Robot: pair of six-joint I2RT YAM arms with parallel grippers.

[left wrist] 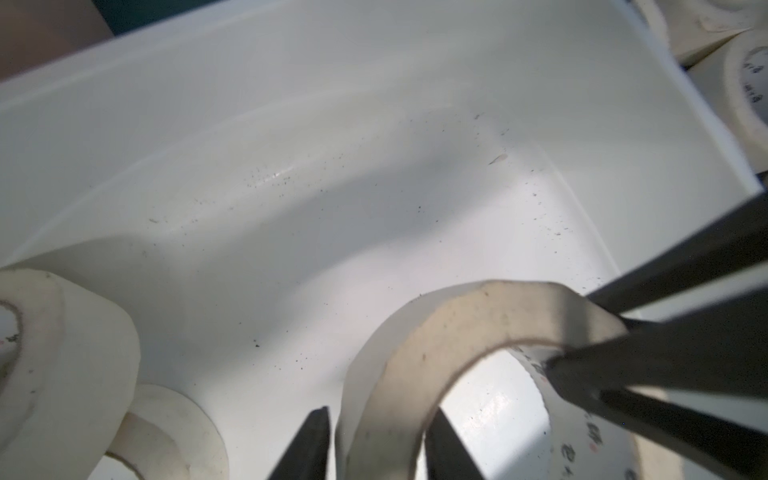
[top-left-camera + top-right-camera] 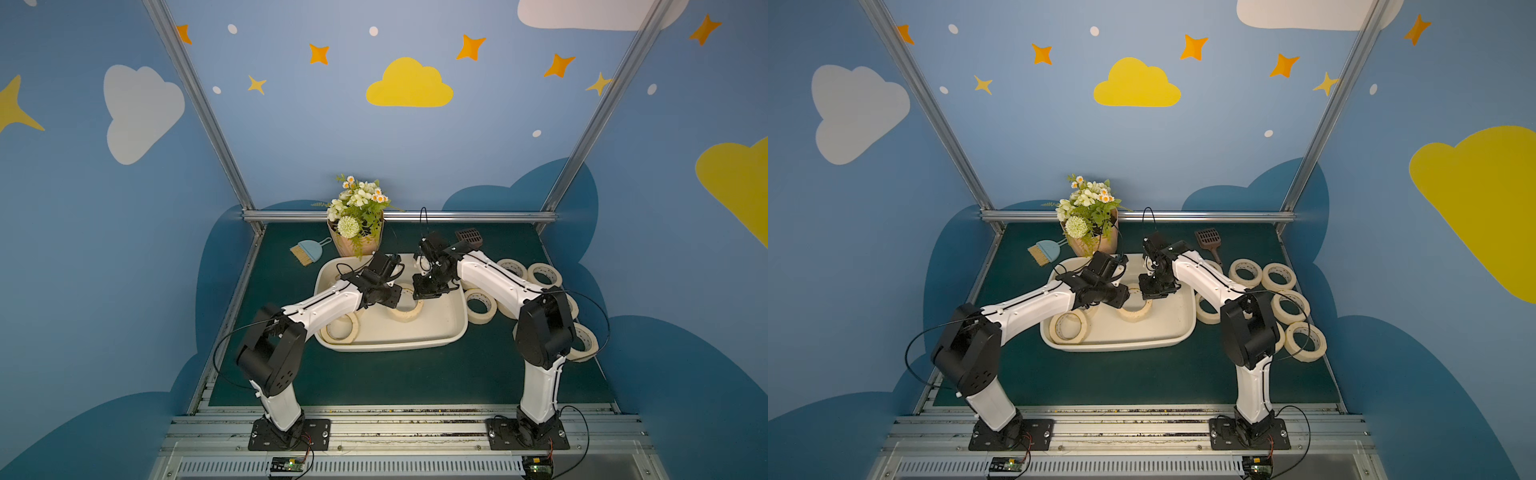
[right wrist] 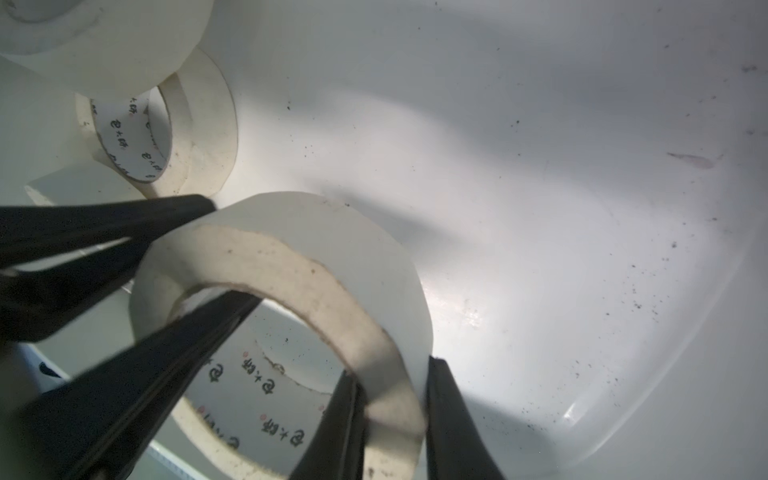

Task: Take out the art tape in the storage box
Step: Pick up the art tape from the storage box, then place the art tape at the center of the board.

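The art tape roll [image 3: 316, 291] is held up above the middle of the storage box [image 2: 453, 332]. The right hand [image 3: 395, 419] is closed across its wall, one finger in the core. The left hand [image 1: 376, 440] straddles the opposite wall, parted, with visible clearance. Risk: lifting further before the left hand clears could twist the roll free. Other rolls [image 3: 166, 124] sit nearby against the box wall.
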